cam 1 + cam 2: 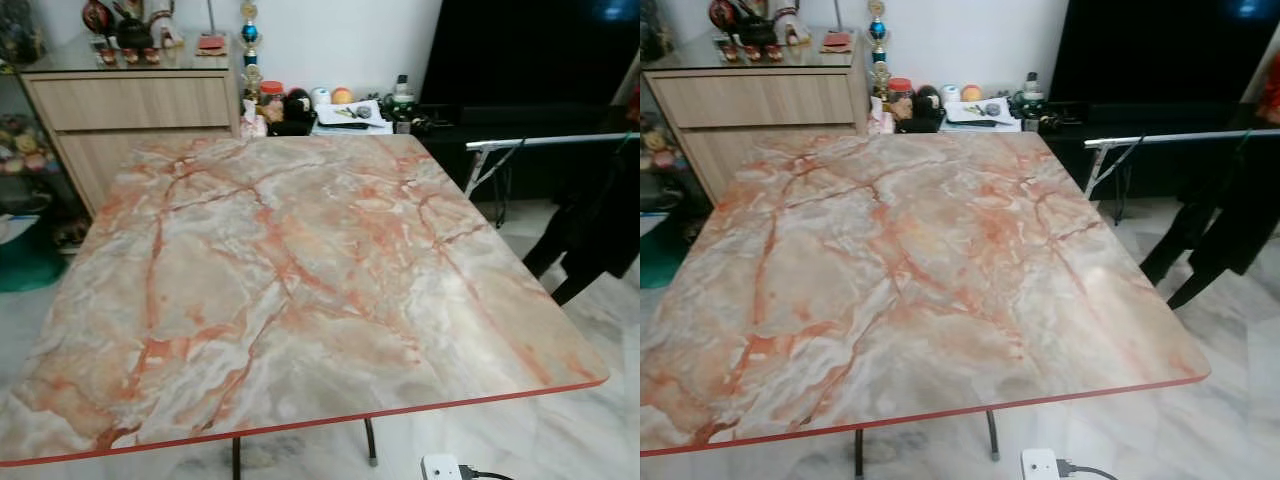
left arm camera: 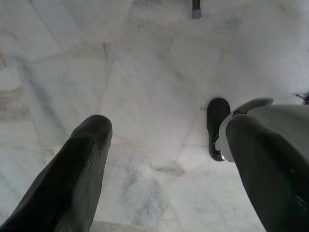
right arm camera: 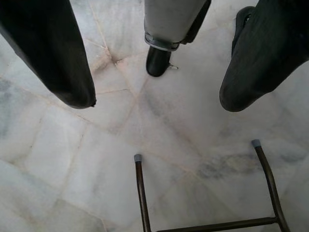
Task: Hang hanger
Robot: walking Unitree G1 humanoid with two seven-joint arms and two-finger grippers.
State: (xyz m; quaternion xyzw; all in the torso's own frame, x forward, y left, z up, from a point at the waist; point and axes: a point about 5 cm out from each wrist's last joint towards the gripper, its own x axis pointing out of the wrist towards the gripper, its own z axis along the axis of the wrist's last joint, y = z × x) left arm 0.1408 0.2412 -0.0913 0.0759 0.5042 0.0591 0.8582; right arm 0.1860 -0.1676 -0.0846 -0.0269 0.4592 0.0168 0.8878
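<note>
We faced a wooden cabinet (image 1: 130, 105) at far left, then a marble-patterned table (image 1: 280, 290) directly before us, a drying rack (image 1: 545, 141) with dark clothes (image 1: 600, 230) at right. Both our left gripper (image 2: 164, 159) and right gripper (image 3: 154, 72) hung over floor, fingers apart. We could not make out any hanger.

orange-veined marble table (image 1: 300, 280), black garment (image 1: 600, 230)

The table (image 1: 300, 300) had a glossy, smooth marble-patterned top edged in red, the cabinet (image 1: 130, 110) at upper left looked matt wood, and the floor (image 3: 96, 159) was polished pale marble.
</note>
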